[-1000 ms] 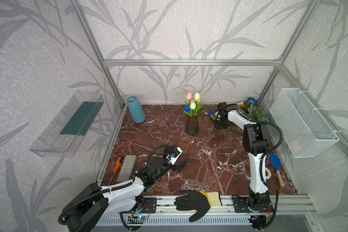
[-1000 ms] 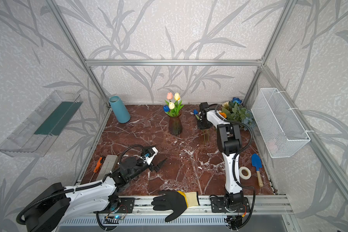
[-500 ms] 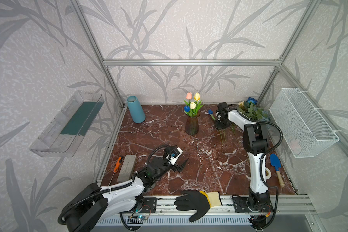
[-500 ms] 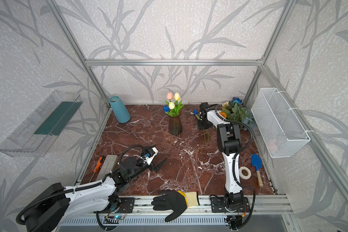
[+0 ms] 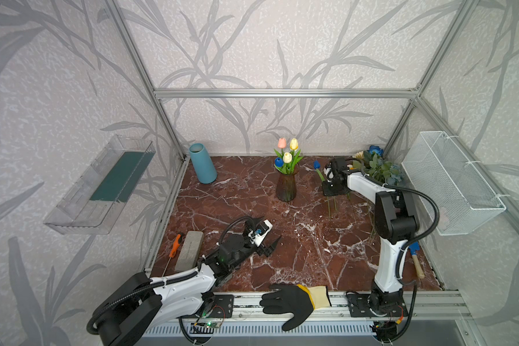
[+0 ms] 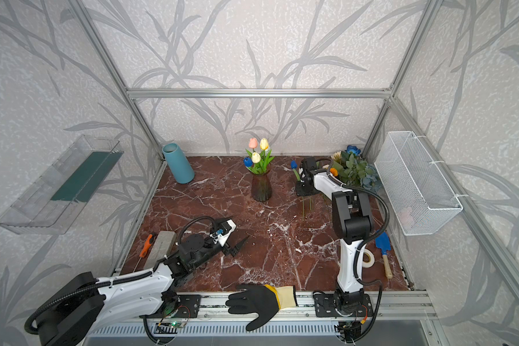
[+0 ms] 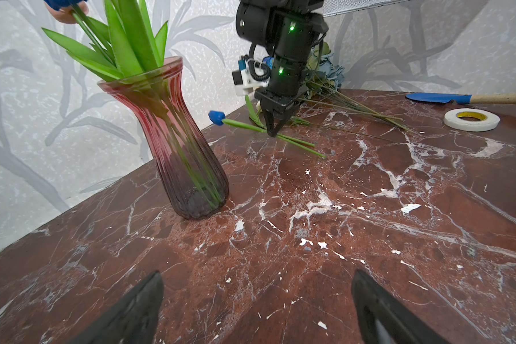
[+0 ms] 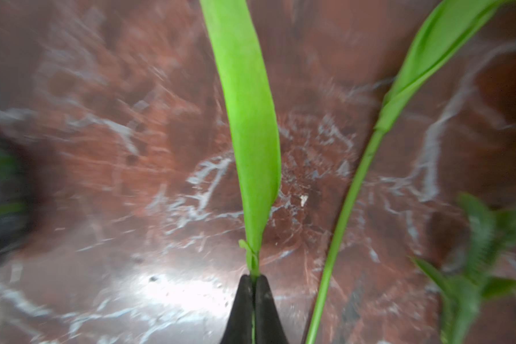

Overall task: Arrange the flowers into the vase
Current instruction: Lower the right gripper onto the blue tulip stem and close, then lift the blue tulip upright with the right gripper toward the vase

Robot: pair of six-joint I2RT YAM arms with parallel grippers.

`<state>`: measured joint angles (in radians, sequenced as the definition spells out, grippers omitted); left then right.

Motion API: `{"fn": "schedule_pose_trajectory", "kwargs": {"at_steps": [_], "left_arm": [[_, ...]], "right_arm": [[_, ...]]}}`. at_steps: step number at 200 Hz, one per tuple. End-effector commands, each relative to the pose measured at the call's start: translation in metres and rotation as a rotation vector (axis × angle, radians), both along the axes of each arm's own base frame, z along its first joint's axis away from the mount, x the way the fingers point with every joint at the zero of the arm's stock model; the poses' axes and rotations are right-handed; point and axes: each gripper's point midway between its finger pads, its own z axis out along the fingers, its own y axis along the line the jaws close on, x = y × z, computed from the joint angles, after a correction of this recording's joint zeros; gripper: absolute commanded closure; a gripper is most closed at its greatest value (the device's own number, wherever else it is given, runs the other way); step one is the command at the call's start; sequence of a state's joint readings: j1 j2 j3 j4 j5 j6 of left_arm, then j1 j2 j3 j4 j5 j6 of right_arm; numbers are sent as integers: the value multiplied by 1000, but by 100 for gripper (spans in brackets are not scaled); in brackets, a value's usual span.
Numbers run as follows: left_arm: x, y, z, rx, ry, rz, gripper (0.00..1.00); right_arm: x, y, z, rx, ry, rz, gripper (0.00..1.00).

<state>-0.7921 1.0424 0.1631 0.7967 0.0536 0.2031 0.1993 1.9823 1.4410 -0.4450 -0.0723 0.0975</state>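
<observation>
Gripping the green stem of a blue tulip (image 7: 216, 116) to the right of the vase (image 5: 286, 185), which holds pink, yellow, white and blue tulips (image 5: 287, 157), the right pincer (image 7: 273, 132) is clenched; the left pincer (image 7: 258, 311) gapes empty over the worktop (image 5: 312, 239) in front of the vase; remaining flowers (image 5: 379, 170) heaped farther right.

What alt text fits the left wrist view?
The right gripper pinches the stem of a blue tulip down at the marble table, beside a reddish glass vase holding green-stemmed flowers. The left gripper, open, sits nearest the camera; a tape roll and blue trowel lie farther off.
</observation>
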Motion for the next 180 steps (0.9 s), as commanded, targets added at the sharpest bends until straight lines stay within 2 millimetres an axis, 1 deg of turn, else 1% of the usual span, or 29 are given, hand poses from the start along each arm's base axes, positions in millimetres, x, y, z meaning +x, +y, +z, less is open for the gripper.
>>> {"fn": "schedule_pose_trajectory", "kwargs": {"at_steps": [1, 3, 9, 13, 16, 19, 27, 65, 86, 107, 111, 114, 118, 130, 134, 138, 153, 165, 180], "left_arm": [[2, 0, 15, -29, -44, 7, 2], [2, 1, 15, -28, -45, 14, 2], [3, 2, 16, -31, -50, 24, 2], [4, 2, 16, -31, -54, 29, 2], [5, 3, 16, -30, -56, 32, 2], [5, 3, 16, -30, -58, 32, 2], [4, 2, 16, -30, -58, 24, 2], [4, 1, 17, -29, -59, 23, 2], [2, 5, 19, -42, -64, 28, 2], [4, 7, 19, -30, -72, 46, 2], [4, 7, 18, -28, -70, 45, 2], [3, 6, 18, -28, -69, 42, 2], [3, 6, 18, -30, -65, 39, 2], [1, 5, 19, -37, -60, 30, 2], [2, 5, 19, -37, -60, 30, 2], [1, 5, 19, -38, -60, 29, 2], [2, 5, 18, -33, -62, 31, 2], [1, 4, 19, -34, -61, 25, 2], [0, 5, 19, -37, -58, 26, 2]], "right_arm": [[20, 13, 82, 105, -301, 8, 100], [19, 14, 84, 109, -311, 7, 100], [18, 13, 100, 122, -368, 1, 100], [15, 14, 107, 129, -402, 1, 100], [14, 14, 108, 134, -421, 2, 100], [12, 15, 122, 146, -466, 5, 100], [6, 17, 138, 166, -526, 19, 100], [-31, 40, 211, 265, -733, 133, 100], [-54, 64, 254, 328, -873, 226, 100], [-84, 95, 304, 409, -1056, 336, 100], [-89, 100, 312, 431, -1093, 356, 100], [-92, 102, 314, 441, -1105, 367, 100], [-97, 107, 325, 472, -1155, 386, 100], [-104, 117, 339, 525, -1239, 414, 100], [-104, 120, 339, 537, -1249, 417, 100], [-105, 122, 347, 554, -1293, 422, 100], [-103, 134, 355, 571, -1359, 448, 100], [-95, 143, 356, 543, -1387, 453, 100], [-77, 146, 355, 501, -1396, 418, 100]]}}
